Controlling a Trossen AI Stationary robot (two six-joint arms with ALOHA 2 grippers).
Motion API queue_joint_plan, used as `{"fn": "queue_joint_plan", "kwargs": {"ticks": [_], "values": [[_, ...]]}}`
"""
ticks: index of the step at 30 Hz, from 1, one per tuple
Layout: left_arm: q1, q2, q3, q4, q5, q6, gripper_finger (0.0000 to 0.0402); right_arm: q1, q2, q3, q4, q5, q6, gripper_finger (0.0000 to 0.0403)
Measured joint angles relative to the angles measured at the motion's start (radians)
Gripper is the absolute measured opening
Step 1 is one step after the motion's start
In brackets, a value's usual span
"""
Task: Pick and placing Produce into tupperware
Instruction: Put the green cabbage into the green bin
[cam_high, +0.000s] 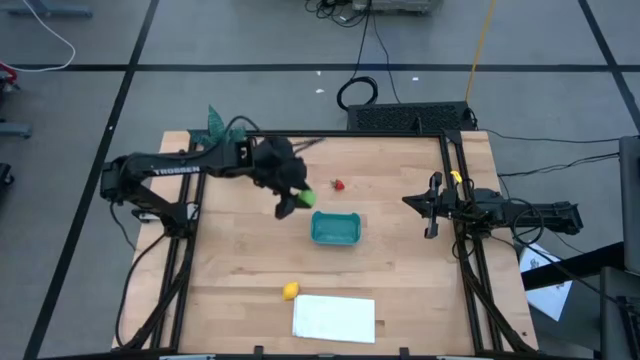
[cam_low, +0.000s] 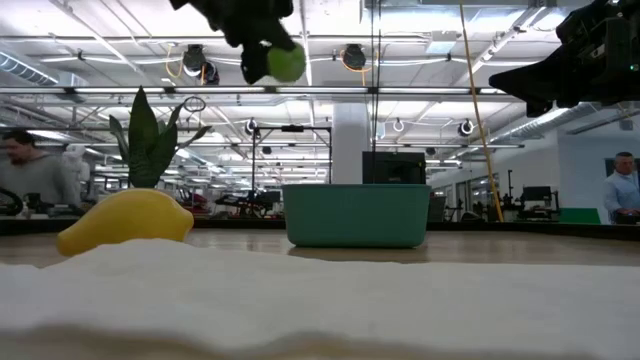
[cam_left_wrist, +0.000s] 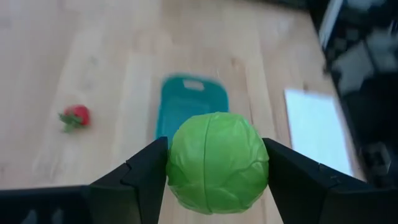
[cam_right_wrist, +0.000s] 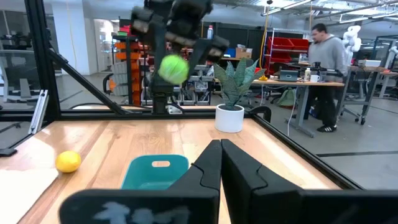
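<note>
My left gripper (cam_high: 293, 200) is shut on the round lime-green piece (cam_left_wrist: 216, 162), high above the table and just left of the teal tupperware (cam_high: 335, 228). The green piece also shows in the low view (cam_low: 285, 62) and the right wrist view (cam_right_wrist: 173, 68). The small red piece (cam_high: 339, 185) lies on the wood beyond the tub. The yellow lemon-like piece (cam_high: 290, 291) lies near the front, beside the white sheet. My right gripper (cam_high: 432, 205) is shut and empty at the table's right side. My left gripper pinches the green piece by its two opposite sides (cam_left_wrist: 174, 163) between its two fingers (cam_left_wrist: 149, 177), which slant forward and down. The piece is lifted clear of the table and hangs at the fingers' ends.
A flat white sheet (cam_high: 334, 317) lies at the front edge. A potted plant (cam_high: 217, 124) stands at the far left corner. A black frame rail (cam_high: 350, 136) runs along the table's far side. People are in the room beyond.
</note>
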Motion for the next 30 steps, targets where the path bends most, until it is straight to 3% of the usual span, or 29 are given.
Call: {"fn": "queue_joint_plan", "kwargs": {"ticks": [8,14,20,30], "values": [[0.086,0.068,0.095,0.023,0.112,-0.061,0.023,0.0,0.0,0.0,0.004,0.0,0.0,0.0],[0.112,0.218,0.231,0.02,0.247,-0.057,0.023,0.0,0.003,0.001,0.005,0.0,0.0,0.0],[0.118,0.372,0.391,-0.093,0.357,0.02,0.023,0.0,0.009,0.001,0.005,0.0,0.0,0.0],[0.133,0.575,0.625,-0.275,0.444,0.188,0.023,0.0,0.01,0.001,0.008,0.0,0.0,0.0]]}}
